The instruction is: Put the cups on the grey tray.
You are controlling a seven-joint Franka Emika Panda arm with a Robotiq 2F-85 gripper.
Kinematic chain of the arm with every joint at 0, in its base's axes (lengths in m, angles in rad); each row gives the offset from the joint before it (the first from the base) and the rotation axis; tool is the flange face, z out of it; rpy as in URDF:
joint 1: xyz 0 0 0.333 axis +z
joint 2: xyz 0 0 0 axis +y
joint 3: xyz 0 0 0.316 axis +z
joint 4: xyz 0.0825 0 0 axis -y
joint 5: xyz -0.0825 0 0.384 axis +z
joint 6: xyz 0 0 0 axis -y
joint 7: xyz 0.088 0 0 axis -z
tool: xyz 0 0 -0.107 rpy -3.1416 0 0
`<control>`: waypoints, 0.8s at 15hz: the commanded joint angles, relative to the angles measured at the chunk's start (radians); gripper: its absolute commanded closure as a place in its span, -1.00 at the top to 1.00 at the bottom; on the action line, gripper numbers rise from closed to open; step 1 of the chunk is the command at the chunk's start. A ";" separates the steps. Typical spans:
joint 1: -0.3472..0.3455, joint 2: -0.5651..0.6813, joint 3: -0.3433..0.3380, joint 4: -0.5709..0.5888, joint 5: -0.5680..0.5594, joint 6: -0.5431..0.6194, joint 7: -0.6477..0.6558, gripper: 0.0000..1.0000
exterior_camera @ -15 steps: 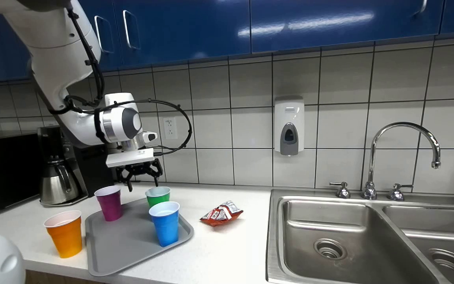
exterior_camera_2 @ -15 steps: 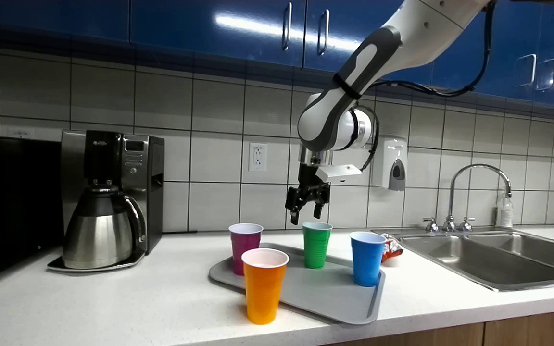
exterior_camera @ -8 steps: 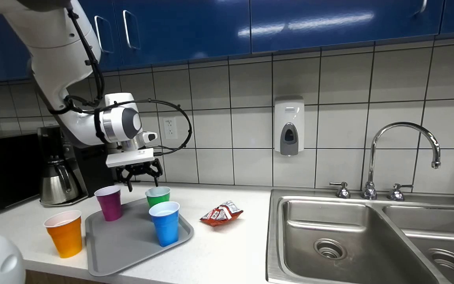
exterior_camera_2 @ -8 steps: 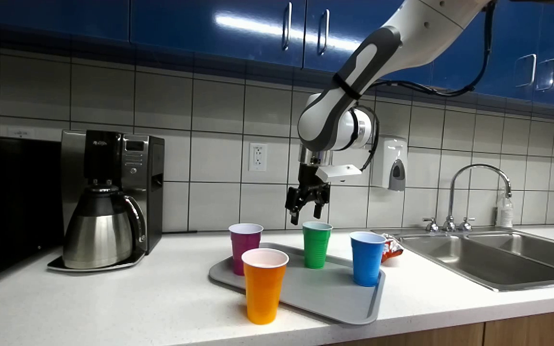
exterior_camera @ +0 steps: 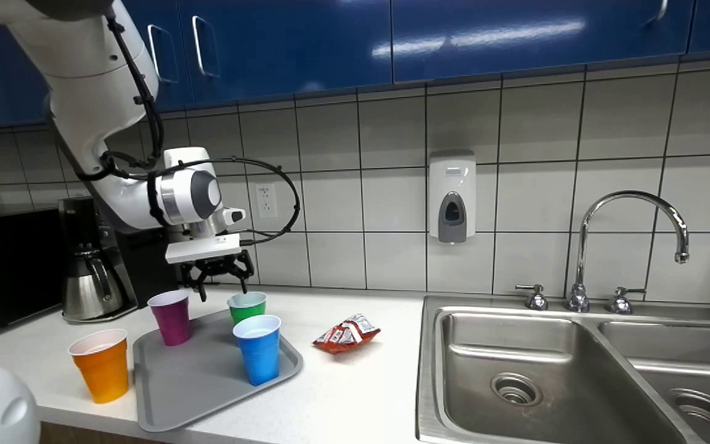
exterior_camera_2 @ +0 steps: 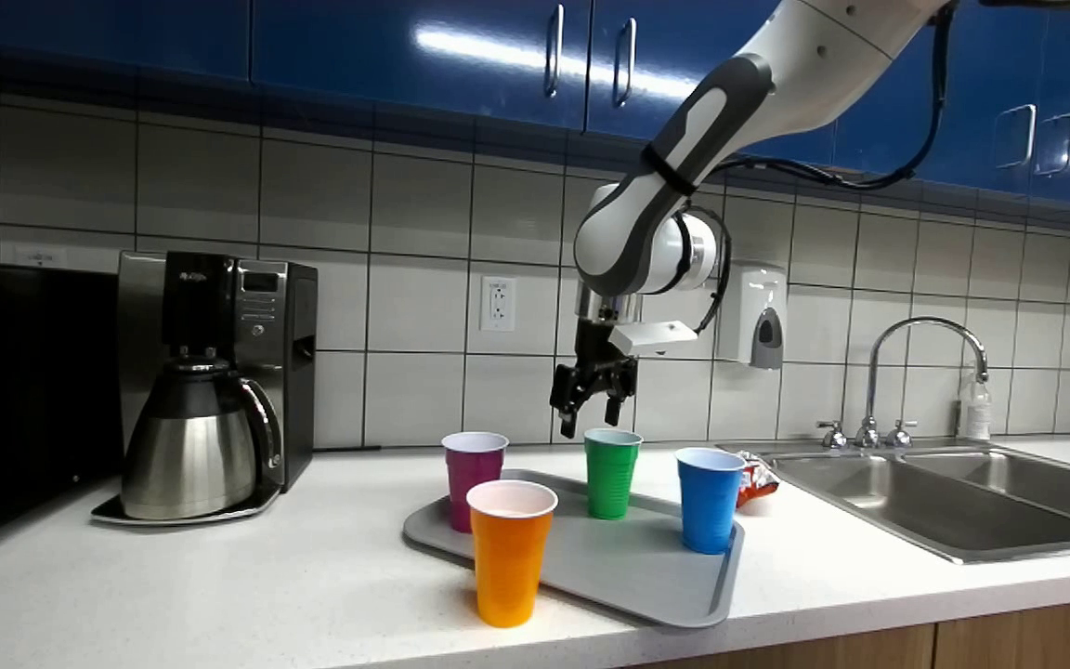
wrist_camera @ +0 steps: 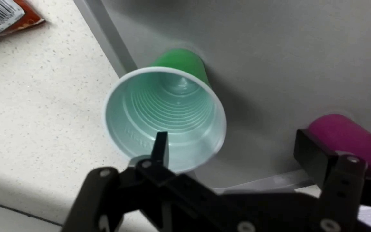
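Purple point(exterior_camera_2: 475, 478), green point(exterior_camera_2: 611, 476) and blue point(exterior_camera_2: 710, 506) cups stand upright on the grey tray point(exterior_camera_2: 632, 581). Outside the tray, on the counter beside its edge, the orange cup point(exterior_camera: 102, 370) stands upright, and it is out of the wrist view. My gripper point(exterior_camera_2: 591, 420) hangs open above the tray's back part, pointing down, with nothing between its fingers. In the wrist view one fingertip point(wrist_camera: 161, 145) overlaps the mouth of the green cup point(wrist_camera: 166, 109), and the opposite finger covers part of the purple cup point(wrist_camera: 346, 135).
A red snack bag point(exterior_camera: 347, 333) lies on the counter between the tray and the steel sink point(exterior_camera: 515, 357). A coffee maker with a steel pot point(exterior_camera_2: 191, 455) stands beside a dark appliance point(exterior_camera_2: 29, 400). The tiled wall point(exterior_camera_2: 424, 400) rises behind the counter.
My gripper has sunk very slightly and stays open. The cups and the tray have not moved.
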 commanded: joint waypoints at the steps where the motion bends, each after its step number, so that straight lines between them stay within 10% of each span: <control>1: 0.004 -0.007 0.008 0.006 -0.014 0.004 0.015 1.00; 12: 0.016 -0.064 0.012 -0.044 -0.046 0.011 -0.002 1.00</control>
